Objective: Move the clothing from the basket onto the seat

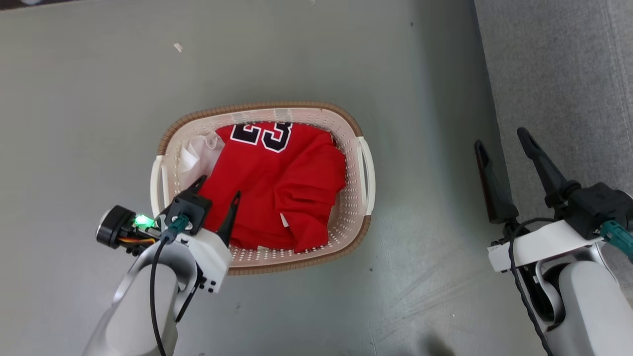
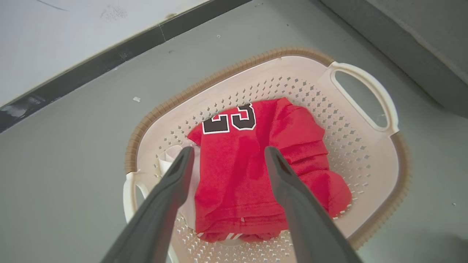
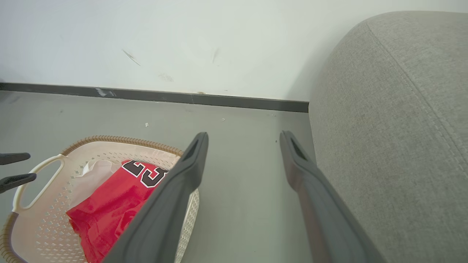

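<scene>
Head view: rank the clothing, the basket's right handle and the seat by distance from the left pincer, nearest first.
1. clothing: directly beneath the open left pincer, inside the basket.
2. right handle: across the basket, on the side toward the seat.
3. seat: far right, past a strip of floor.

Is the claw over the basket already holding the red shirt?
No, the left gripper has its fingers spread wide apart, pinching nothing, while the red shirt lies loose in the basket.
</scene>
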